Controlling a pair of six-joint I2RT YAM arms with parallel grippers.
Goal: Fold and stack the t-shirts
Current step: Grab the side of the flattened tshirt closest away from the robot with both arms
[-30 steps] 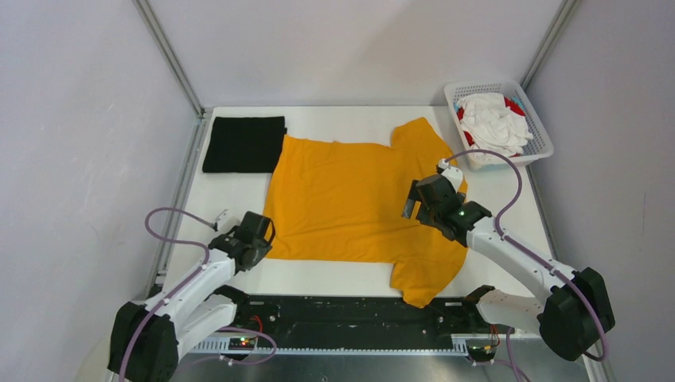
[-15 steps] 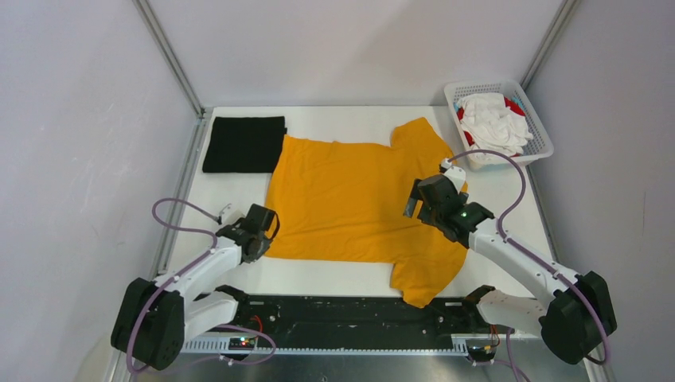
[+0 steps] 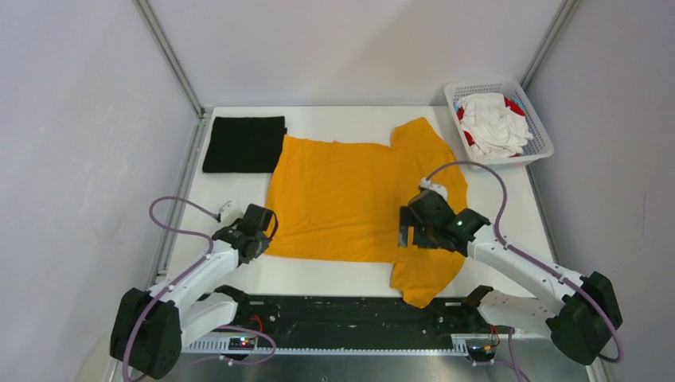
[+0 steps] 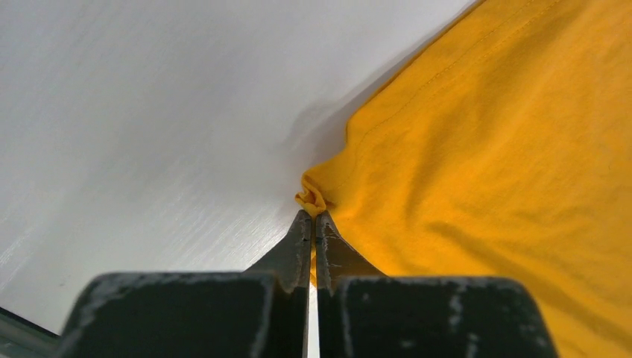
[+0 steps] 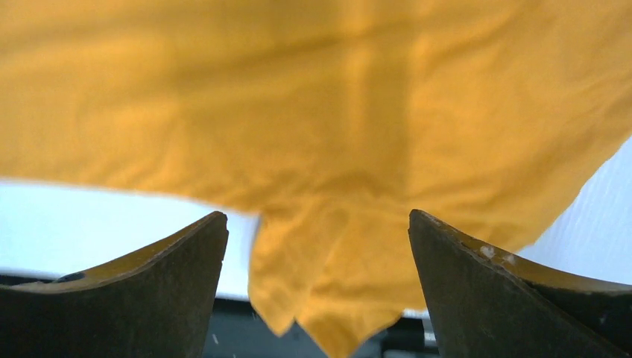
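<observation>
A mustard-orange t-shirt lies spread flat in the middle of the table, one sleeve toward the back right, the other hanging over the front edge. My left gripper is shut on the shirt's near left hem corner, which bunches at the fingertips. My right gripper is open, hovering over the shirt near the front sleeve. A folded black t-shirt lies at the back left. White and red t-shirts are crumpled in the basket.
A white mesh basket stands at the back right corner. The black rail with the arm bases runs along the near edge. Grey walls and metal posts enclose the table on three sides.
My right gripper has moved toward the front and a little left over the shirt. My left gripper has edged forward to the hem corner and holds it.
</observation>
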